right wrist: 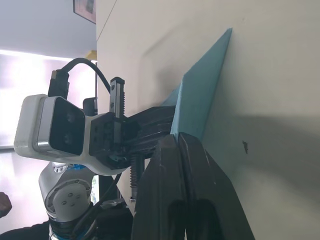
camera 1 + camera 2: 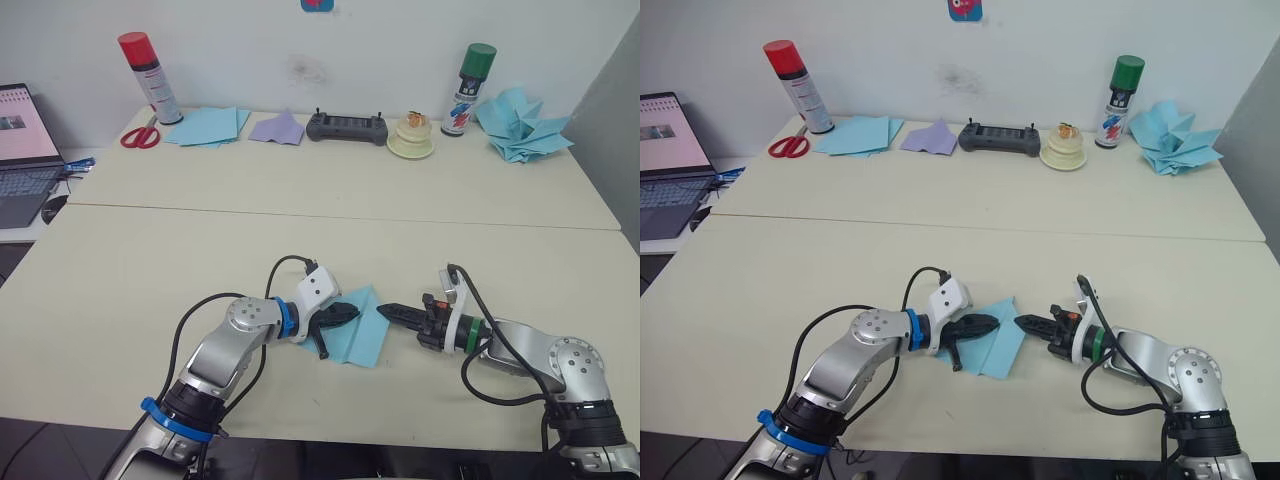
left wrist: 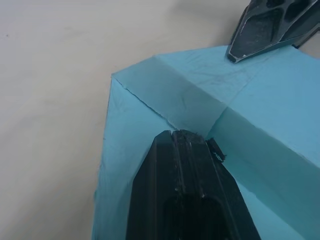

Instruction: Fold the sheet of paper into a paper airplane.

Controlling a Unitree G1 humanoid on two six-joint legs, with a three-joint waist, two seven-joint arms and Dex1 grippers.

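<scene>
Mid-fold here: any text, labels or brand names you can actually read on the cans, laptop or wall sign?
No text can be read.
Red-capped spray can: label print too small.
Green-capped spray can: label print too small.
Laptop screen: content blurred.
Wall sign: cut off, unreadable.
Sheet of paper: no print.

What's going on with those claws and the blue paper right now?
Left pincer shut, pressing on the sheet of paper. Right pincer shut, tip at its edge. Paper partly folded, nothing blocking.

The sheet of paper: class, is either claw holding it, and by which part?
Only the right claw grips the sheet of paper. The left claw, closed, presses down on its folded middle; the right claw, also closed, pinches its right edge.
</scene>
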